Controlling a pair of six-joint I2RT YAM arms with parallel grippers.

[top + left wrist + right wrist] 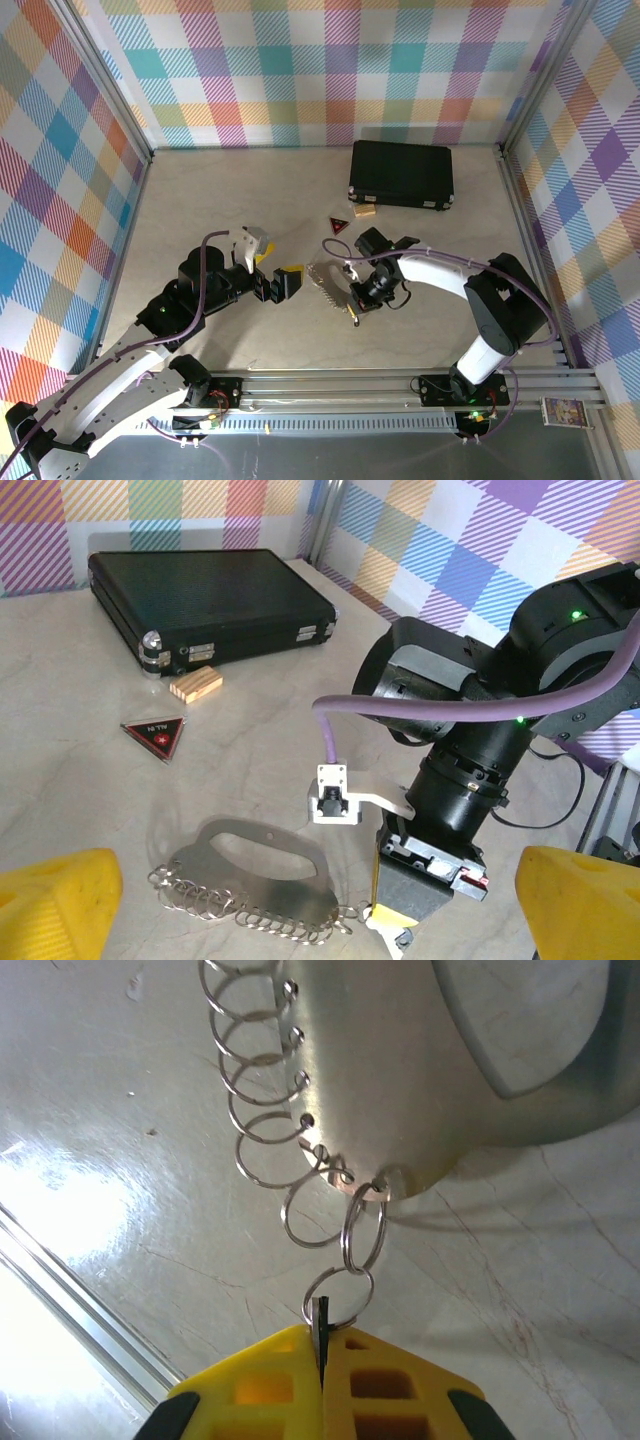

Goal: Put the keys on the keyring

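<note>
The keyring [380, 1070] is looking like dull, brushed silver metal, and its wire rings [255, 1145] are shining. The table [90, 780] is gleaming, smooth and stony. The black case [200, 590] is showing a grainy skin. The block [195, 683] is looking like pale wood. The yellow pads [390, 1385] on the right gripper [322, 1360] are looking like matt plastic, and the thin key [319, 1325] between them like dark metal.

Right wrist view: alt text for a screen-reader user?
Yellow fingers of the right gripper are shut on a thin key seen edge-on; small rings link it to a silver keyring plate edged with wire loops, lying on a pale table.
</note>
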